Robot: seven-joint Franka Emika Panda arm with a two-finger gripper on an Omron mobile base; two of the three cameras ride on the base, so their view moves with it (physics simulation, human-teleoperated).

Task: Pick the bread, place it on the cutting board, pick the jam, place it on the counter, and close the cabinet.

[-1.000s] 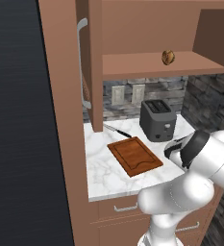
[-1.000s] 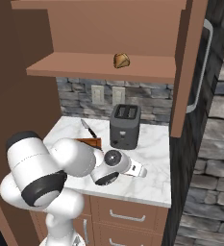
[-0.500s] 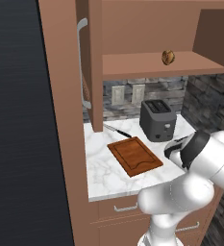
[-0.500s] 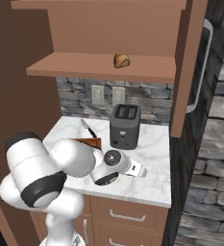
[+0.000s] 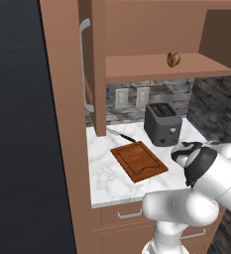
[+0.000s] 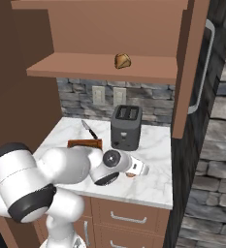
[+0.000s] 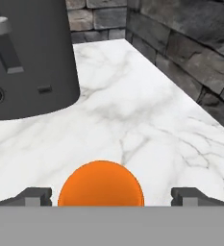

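The cabinet (image 5: 87, 69) stood open at the left, its door edge-on with the bar handle facing out. The cutting board (image 5: 139, 161) lay flat on the counter (image 5: 104, 181), long axis running diagonally from near right to far left, a knife (image 5: 121, 134) just beyond it. The bread (image 5: 173, 59) sat upright on the shelf (crease roughly vertical). Right of the toaster (image 6: 125, 127), the gripper (image 7: 111, 196) hung low over the marble, fingers spread well apart, with the jam (image 7: 101, 184) between them, neither tip touching it. Nothing but the arm had visibly shifted since a second earlier.
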